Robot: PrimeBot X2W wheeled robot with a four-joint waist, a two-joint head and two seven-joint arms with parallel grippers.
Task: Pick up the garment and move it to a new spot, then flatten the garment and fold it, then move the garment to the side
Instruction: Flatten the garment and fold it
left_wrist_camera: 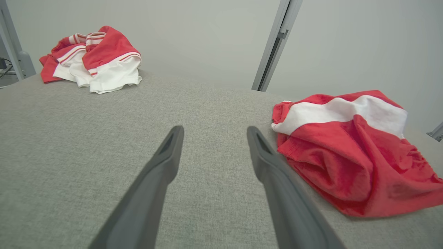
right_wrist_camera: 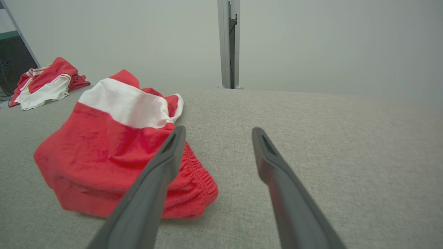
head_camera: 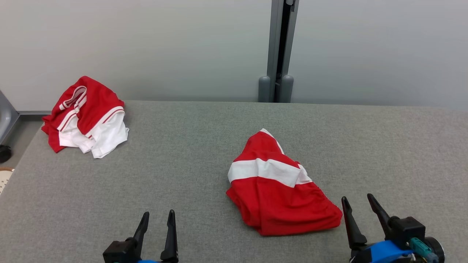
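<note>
At bottom of head view, I see left gripper (head_camera: 158,213) low over grey table (head_camera: 182,164), fingers pointing up-frame, spread wide, empty. Right gripper (head_camera: 356,197) at lower right, fingers leaning left, jaws wide too, just beside red-and-white garment (head_camera: 278,190) (crumpled heap, right of table centre). Second pile (head_camera: 87,117) at far left corner, well apart. Post (head_camera: 279,51) behind far edge.

Left wrist view: left gripper (left_wrist_camera: 215,128) frames bare table; garment (left_wrist_camera: 353,152) to its right, apart.

Right wrist view: right gripper (right_wrist_camera: 218,129) open; one finger crosses in front of garment (right_wrist_camera: 114,152); contact, I cannot tell.
</note>
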